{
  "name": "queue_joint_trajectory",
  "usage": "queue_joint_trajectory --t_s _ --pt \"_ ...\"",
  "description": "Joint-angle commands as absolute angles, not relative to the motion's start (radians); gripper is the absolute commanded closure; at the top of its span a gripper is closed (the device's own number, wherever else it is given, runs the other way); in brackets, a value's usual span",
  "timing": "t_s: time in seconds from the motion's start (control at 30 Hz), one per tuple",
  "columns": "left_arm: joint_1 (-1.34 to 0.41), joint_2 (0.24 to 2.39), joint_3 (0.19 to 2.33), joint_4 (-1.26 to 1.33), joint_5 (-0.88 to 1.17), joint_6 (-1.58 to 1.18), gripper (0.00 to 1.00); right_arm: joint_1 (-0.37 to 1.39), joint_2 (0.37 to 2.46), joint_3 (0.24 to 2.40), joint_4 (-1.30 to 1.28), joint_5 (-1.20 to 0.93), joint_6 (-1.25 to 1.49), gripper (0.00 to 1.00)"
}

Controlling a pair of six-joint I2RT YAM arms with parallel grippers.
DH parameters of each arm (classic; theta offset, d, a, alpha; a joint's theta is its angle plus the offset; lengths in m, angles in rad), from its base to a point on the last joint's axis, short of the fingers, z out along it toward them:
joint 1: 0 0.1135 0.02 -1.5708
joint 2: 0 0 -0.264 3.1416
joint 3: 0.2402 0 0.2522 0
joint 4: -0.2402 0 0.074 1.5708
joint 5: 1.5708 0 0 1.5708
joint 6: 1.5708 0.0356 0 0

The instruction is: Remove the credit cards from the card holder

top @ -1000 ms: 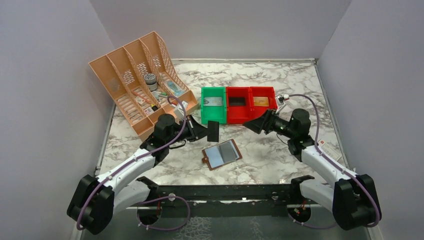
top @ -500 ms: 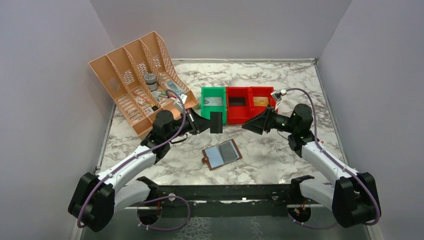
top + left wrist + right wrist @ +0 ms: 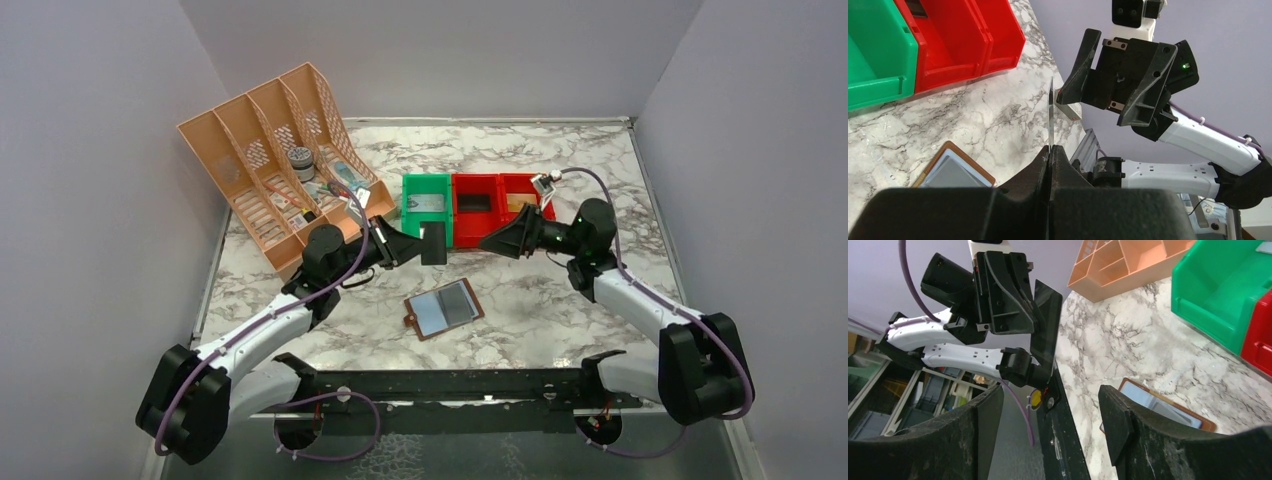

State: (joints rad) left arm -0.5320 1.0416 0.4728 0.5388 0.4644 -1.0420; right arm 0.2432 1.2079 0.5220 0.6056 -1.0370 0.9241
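My left gripper (image 3: 414, 247) is shut on a dark credit card (image 3: 432, 244) and holds it upright above the table, in front of the green bin. The left wrist view shows this card edge-on (image 3: 1050, 112) in the closed gripper (image 3: 1049, 148). My right gripper (image 3: 497, 243) is open and empty, level with the card and a short way to its right. In the right wrist view the card (image 3: 1045, 327) lies ahead of the open gripper (image 3: 1048, 415). The brown card holder (image 3: 444, 308) lies open on the table below, with a grey card (image 3: 458, 302) in it.
A green bin (image 3: 427, 190) and two red bins (image 3: 500, 186) stand in a row just behind the grippers. An orange desk organiser (image 3: 235, 150) with small items stands at the back left. Grey walls close in the table on three sides.
My right gripper has moved left and a little away, closer to the held card. My left gripper has lifted the card slightly toward the green bin. The card holder has not moved.
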Motion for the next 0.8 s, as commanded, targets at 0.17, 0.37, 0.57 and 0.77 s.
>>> queue_joint_trajectory --t_s 0.17,0.37,0.57,0.77 --pt "-0.536 1.057 0.461 0.658 0.521 -1.072 1.0 0.288 1.304 0.555 0.842 -1.048 1.055 0.37" --pt "-0.548 1.097 0.473 0.713 0.535 -1.087 1.0 0.349 1.41 0.592 0.916 -1.059 1.1 0.44" --pt "-0.565 1.125 0.471 0.752 0.546 -1.102 1.0 0.378 1.462 0.588 0.985 -1.04 1.144 0.54" --pt "-0.574 1.12 0.458 0.777 0.548 -1.116 1.0 0.413 1.513 0.607 1.042 -1.05 1.186 0.64"
